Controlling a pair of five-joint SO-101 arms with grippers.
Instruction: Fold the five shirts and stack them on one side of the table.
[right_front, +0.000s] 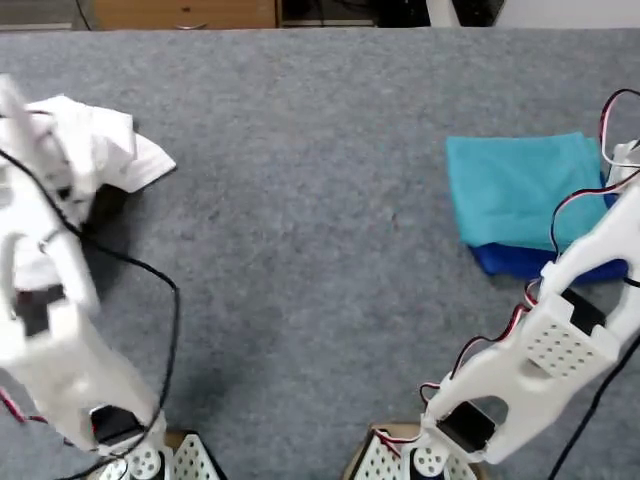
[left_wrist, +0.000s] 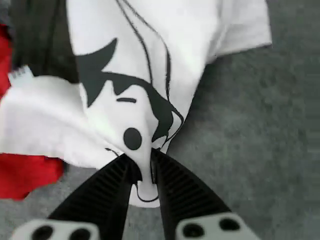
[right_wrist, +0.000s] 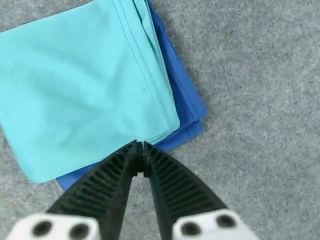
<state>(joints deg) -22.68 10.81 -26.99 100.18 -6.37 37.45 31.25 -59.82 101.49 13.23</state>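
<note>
A grey, felt-covered counter (right_front: 320, 220) fills the room in front of me, with a strip of wooden furniture (right_front: 180, 12) along its far edge. The thing to steer by is a turquoise shirt folded into a flat rectangle (right_front: 515, 185) (right_wrist: 75, 90), lying toward one side of the counter.

Directly under the turquoise shirt, touching it, is a royal-blue folded shirt (right_front: 520, 262) (right_wrist: 192, 107). Its edge shows along the near side and one end of the turquoise one.

The right hand (right_wrist: 141, 146) is at the near edge of the turquoise shirt. Its black ribbed fingers (right_wrist: 112, 177) are pressed together with nothing between them. I cannot tell whether the tips touch the cloth.

Well apart from the turquoise shirt, at the opposite side of the counter, is a crumpled white shirt with a black printed drawing (right_front: 105, 150) (left_wrist: 165, 55). The left hand (left_wrist: 141, 159) is clamped on a fold of it, the white cloth pinched between the two fingers.

At that same far end from the turquoise shirt, a red cloth (left_wrist: 25, 175) and a dark cloth (left_wrist: 42, 40) show from behind the white one.
</note>
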